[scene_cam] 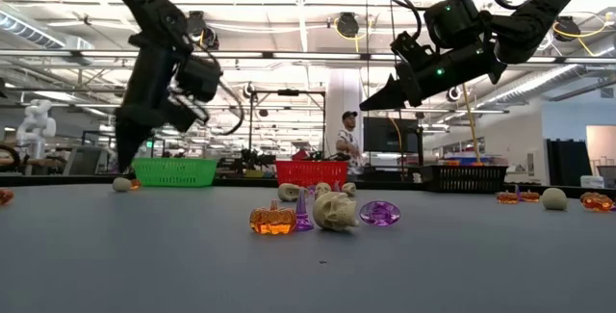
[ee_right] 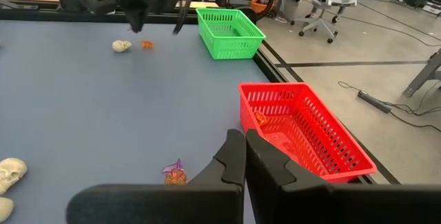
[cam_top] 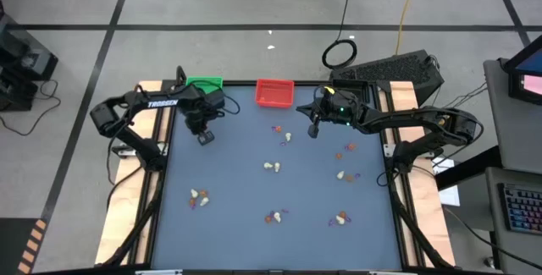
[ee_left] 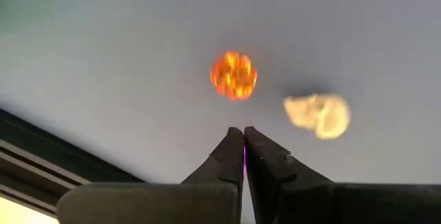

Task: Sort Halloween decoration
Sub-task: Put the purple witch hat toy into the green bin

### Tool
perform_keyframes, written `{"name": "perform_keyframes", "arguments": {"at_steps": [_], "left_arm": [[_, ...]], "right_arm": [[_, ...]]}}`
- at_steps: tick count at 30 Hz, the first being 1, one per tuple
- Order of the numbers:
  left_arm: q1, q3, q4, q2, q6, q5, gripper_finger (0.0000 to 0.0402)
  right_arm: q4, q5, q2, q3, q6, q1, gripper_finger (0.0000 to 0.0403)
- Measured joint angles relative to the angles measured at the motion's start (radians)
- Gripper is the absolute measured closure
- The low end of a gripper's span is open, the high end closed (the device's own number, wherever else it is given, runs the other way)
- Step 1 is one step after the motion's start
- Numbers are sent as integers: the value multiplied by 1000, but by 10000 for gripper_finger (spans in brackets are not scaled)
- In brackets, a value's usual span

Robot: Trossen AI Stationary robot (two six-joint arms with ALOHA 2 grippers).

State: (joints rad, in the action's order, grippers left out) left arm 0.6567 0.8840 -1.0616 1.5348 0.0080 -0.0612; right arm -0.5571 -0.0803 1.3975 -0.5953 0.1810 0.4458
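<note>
Small cream skulls, orange pumpkins and purple trinkets lie in little clusters on the blue-grey table, such as one cluster (cam_top: 271, 167) in the middle and another (scene_cam: 318, 212) close to the low camera. My left gripper (cam_top: 204, 137) hovers near the green basket (cam_top: 204, 84), shut on a purple trinket (ee_left: 244, 156). An orange pumpkin (ee_left: 233, 75) and a cream skull (ee_left: 318, 116) lie on the table below it. My right gripper (cam_top: 313, 129) is shut and raised beside the red basket (cam_top: 274, 93), holding nothing that I can see. One orange piece (ee_right: 260, 118) lies inside the red basket. My left gripper pinches the purple trinket between its two fingers, coming from above and pointing down. Only a thin purple sliver (ee_left: 244, 154) shows in the slit between the fingertips (ee_left: 231, 148). The trinket is lifted clear of the table.
The green and red baskets stand side by side at the table's far edge, with a black basket (scene_cam: 460, 175) to their right. More trinkets lie near the right side (cam_top: 343, 175) and along the near side (cam_top: 198, 196). A person (scene_cam: 347, 140) stands in the room behind.
</note>
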Motion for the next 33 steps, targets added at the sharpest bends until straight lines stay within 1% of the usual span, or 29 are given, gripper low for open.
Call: {"name": "perform_keyframes", "arguments": {"at_steps": [3, 5, 12, 15, 19, 26, 29, 33], "left_arm": [[35, 63, 23, -2, 16, 0, 389], [70, 109, 83, -2, 26, -1, 389], [236, 246, 211, 2, 46, -23, 389], [311, 282, 220, 39, 76, -26, 389], [380, 309, 230, 133, 88, -22, 389], [398, 314, 292, 296, 106, -16, 389], [398, 314, 297, 333, 106, -15, 389], [397, 314, 307, 342, 107, -39, 389]], "right_arm": [[0, 0, 0, 0, 0, 0, 403], [0, 0, 0, 0, 1, 0, 403], [0, 0, 0, 0, 3, 0, 403], [0, 0, 0, 0, 4, 0, 403], [0, 0, 0, 0, 8, 0, 403], [0, 0, 0, 0, 14, 0, 403], [0, 0, 0, 0, 14, 0, 403], [0, 0, 0, 0, 15, 0, 403]]}}
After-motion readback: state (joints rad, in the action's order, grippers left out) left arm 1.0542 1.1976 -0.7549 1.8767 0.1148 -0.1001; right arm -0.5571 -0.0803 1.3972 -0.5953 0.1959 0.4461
